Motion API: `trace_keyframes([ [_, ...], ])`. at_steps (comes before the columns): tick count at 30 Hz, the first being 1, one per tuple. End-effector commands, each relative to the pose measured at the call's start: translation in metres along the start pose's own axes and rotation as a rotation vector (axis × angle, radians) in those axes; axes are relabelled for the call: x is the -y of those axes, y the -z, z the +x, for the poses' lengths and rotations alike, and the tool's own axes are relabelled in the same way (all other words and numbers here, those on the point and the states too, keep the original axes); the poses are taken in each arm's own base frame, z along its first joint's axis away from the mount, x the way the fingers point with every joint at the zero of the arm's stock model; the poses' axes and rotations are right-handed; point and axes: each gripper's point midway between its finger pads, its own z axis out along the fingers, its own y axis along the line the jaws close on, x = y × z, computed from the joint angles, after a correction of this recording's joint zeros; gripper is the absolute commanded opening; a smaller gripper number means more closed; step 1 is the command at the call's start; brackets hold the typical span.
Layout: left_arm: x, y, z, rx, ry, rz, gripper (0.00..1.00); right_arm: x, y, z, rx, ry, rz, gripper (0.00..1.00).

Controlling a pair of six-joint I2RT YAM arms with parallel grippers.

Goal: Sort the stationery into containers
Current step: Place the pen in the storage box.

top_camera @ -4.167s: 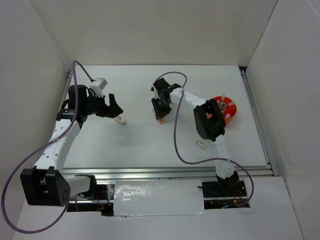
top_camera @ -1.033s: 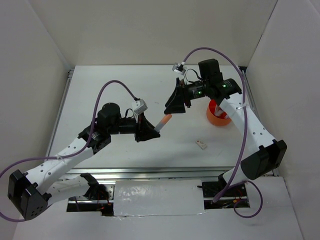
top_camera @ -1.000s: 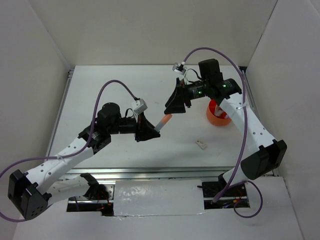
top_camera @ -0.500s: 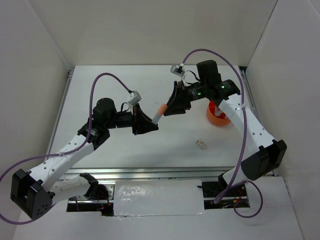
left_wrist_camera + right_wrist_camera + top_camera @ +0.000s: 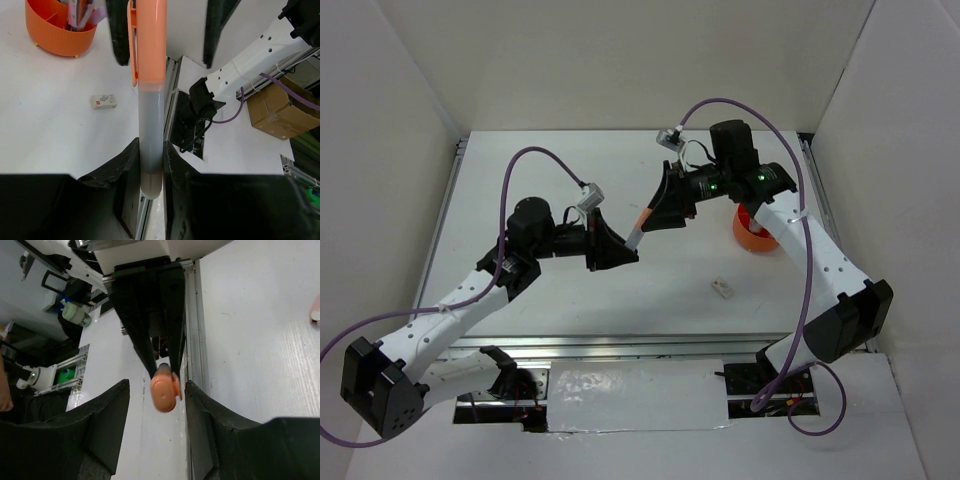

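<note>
My left gripper [image 5: 624, 254] is clenched on the grey end of one orange-capped pen [image 5: 151, 75], up off the table [image 5: 550, 170]. My right gripper [image 5: 156, 390] is spread around its cap, not touching. One orange tub [image 5: 755, 233] at right, one white eraser [image 5: 723, 289] lying loose.

The left arm [image 5: 460, 300] stretches high toward the table's middle, and the left gripper [image 5: 626, 252] is clamped on the grey end of an orange-capped pen [image 5: 640, 226]. The right arm [image 5: 815, 250] arches high and bends back leftward. The right gripper [image 5: 658, 218] faces the left one, jaws spread either side of the cap, apart from it.
</note>
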Motion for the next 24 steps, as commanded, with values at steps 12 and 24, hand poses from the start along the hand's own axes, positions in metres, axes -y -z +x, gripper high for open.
trace_keyframes([
  [12,0.012,-0.002,-0.003,0.023,-0.018,0.06,0.0,-0.003,-0.005,-0.01,0.023,0.103,0.057,0.36],
  [24,-0.025,0.009,-0.013,0.003,0.028,-0.141,0.99,0.018,0.018,-0.005,0.022,0.093,0.194,0.0],
])
